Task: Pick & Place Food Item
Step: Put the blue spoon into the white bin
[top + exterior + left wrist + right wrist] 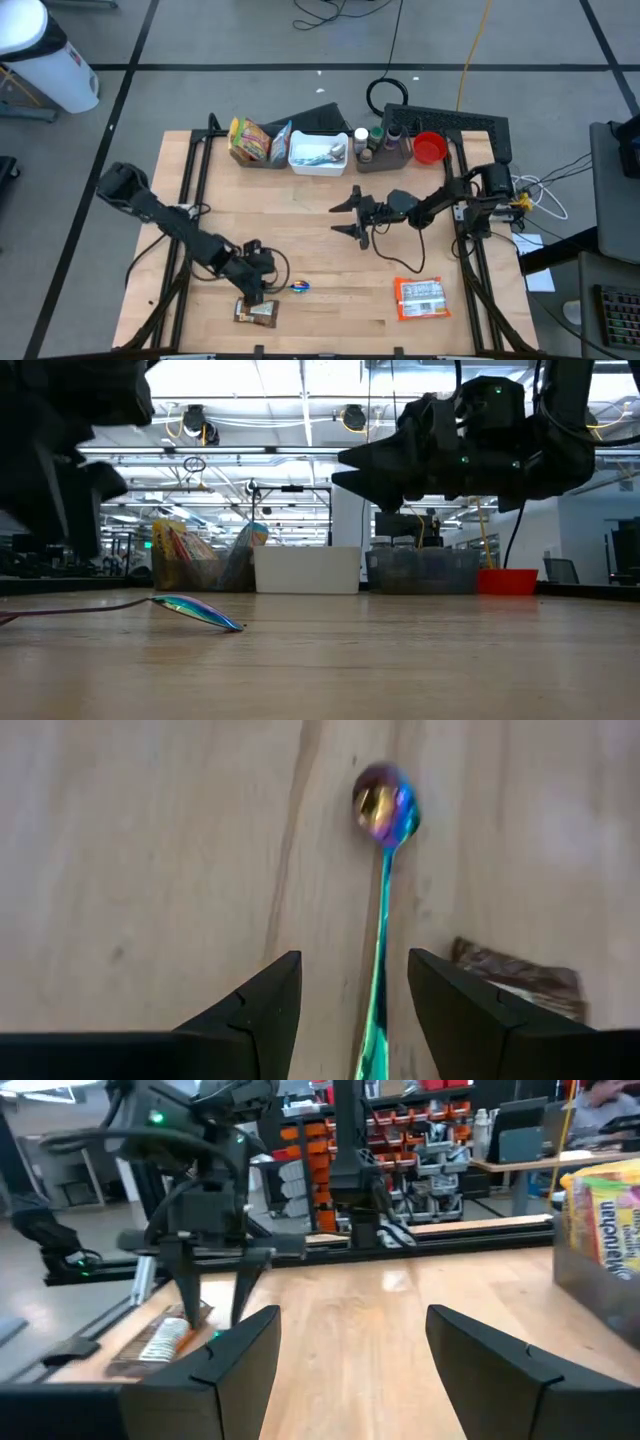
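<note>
The left gripper (256,290) is hanging low over the near left part of the bench (320,300), w/ its fingers (262,1010) pointing down. In the left wrist view the fingers are standing partly open, approx. halfway, one on each side of the handle of a rainbow-coloured spoon (385,870). They are not pressing it; a gap is showing on both sides, so nothing is held. The spoon is lying flat on the wood, its bowl pointing away from the fingers and to the right in the high view (299,287).

A snack bar in a brown wrapper (256,313) is lying just near of the left gripper, close to the near edge of the bench. In the left wrist view only its corner (520,982) is showing beside one finger. I cannot tell if it is touching the spoon handle.

The right gripper (352,216) is waiting above the middle of the bench, pointing to the left, w/ its fingers (240,1355) wide apart and holding nothing.

A flat orange & white food packet (420,298) is lying on the near right part of the bench, well apart from both arms.

Along the far edge, from left to right: a bin w/ colourful snack bags (252,141), a white tub (318,153), a dark tray w/ small jars (385,147), and a red cup (429,148).
</note>
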